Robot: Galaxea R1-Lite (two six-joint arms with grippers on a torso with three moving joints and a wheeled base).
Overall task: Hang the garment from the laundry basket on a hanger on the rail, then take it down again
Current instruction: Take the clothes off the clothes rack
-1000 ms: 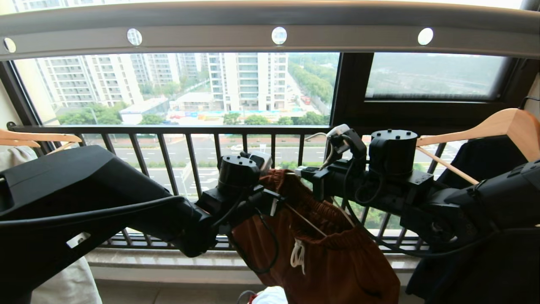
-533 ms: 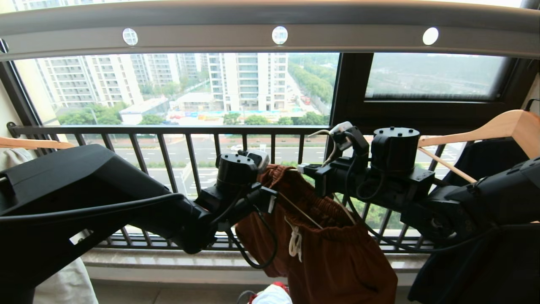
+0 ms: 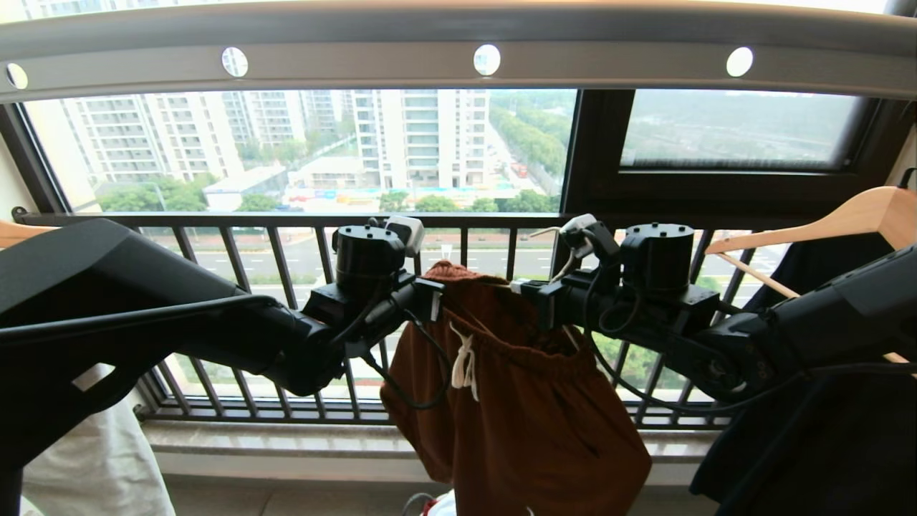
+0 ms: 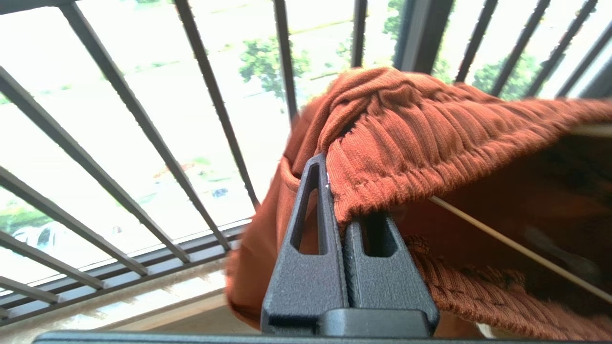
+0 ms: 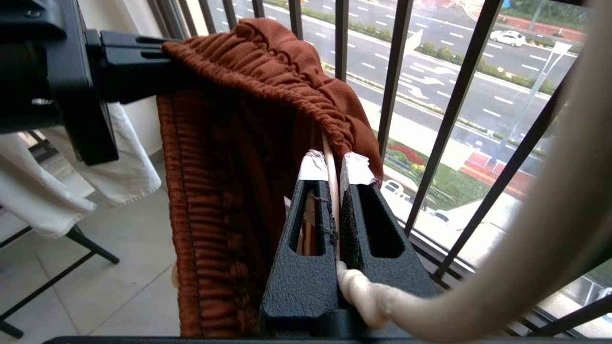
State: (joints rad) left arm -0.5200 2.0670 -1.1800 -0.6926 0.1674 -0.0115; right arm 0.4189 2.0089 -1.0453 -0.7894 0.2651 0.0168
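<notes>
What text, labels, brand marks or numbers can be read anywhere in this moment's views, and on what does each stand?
None can be read.
White arrows and lane lines painted on the road in the right wrist view: signs only, no words.
Pale sign beside that road: too small to read.
Rust-brown shorts: no print showing.
Right gripper, taped fingertips: no writing.
Left gripper: no marking.

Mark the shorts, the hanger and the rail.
shorts (image 3: 530,423), head view, front panel below the waistband.
hanger (image 5: 331,157), right wrist view, cream wire between the right hand's fingers.
rail (image 3: 358,64), head view, flat face between two holes.
</notes>
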